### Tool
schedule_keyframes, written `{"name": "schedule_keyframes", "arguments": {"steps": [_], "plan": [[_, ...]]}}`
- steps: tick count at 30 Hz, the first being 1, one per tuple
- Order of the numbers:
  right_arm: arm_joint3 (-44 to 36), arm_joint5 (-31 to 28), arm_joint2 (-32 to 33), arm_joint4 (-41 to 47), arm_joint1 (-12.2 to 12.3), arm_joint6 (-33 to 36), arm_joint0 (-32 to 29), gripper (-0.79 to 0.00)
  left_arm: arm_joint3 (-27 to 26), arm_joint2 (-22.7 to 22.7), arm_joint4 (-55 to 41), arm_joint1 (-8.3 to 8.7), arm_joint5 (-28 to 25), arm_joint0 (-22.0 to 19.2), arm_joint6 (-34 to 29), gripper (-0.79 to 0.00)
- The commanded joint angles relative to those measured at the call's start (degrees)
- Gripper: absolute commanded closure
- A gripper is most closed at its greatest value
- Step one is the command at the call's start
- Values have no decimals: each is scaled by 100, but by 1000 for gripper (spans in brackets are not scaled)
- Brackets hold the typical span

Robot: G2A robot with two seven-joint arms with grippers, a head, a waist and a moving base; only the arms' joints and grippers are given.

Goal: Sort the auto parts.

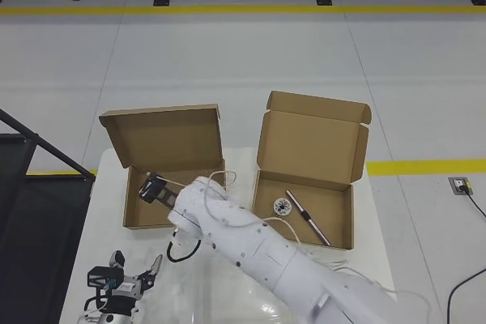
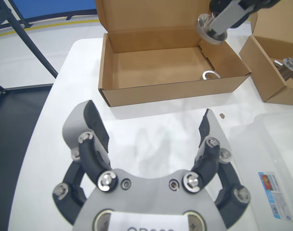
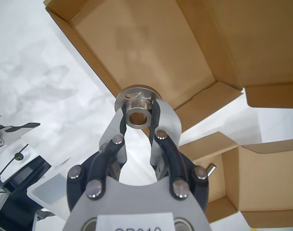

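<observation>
My right gripper [image 3: 138, 117] is shut on a flanged metal bushing [image 3: 137, 108] and holds it above the left cardboard box [image 1: 134, 217]. The same gripper [image 2: 220, 28] with the bushing [image 2: 210, 33] hangs over that box's [image 2: 161, 90] far corner in the left wrist view. A metal ring [image 2: 210, 75] lies inside the left box by its wall. My left gripper [image 2: 152, 126] stands open over bare white table at the near left, also seen from above [image 1: 135, 271]. The right box [image 1: 346, 219] holds a round toothed part [image 1: 283, 208] and a long rod [image 1: 309, 217].
Both boxes have their lids standing open at the back. A black frame and dark surface [image 1: 24, 211] border the table on the left. A clear plastic bin [image 2: 271, 150] with a label lies on the table near the front.
</observation>
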Motion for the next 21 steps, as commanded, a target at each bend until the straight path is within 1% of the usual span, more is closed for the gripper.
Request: {"name": "schedule_keyframes", "arguments": {"steps": [1,6,7,13,17,21], "plan": [[347,-28,82,97,-22,-182,4,0,-2,5,-20,-6,35,5,-8,-785],[1000,-169,229,292,-80,-577,-10,0,-21,38,-7,-20,130,10,-18,-785],[1124,-121,257,317,-91,-639,-5,0,-29,48,1,-23,153,9,-27,-785],[1671,-166,413,463,-121,-933,37,0,-46,64,27,-26,179,9,-31,-785],[1904,-116,482,496,-126,-946,66,0,-46,64,27,-26,179,9,-31,-785],[1982,-290,511,521,-138,-733,78,0,-46,64,27,-26,179,9,-31,-785]]}}
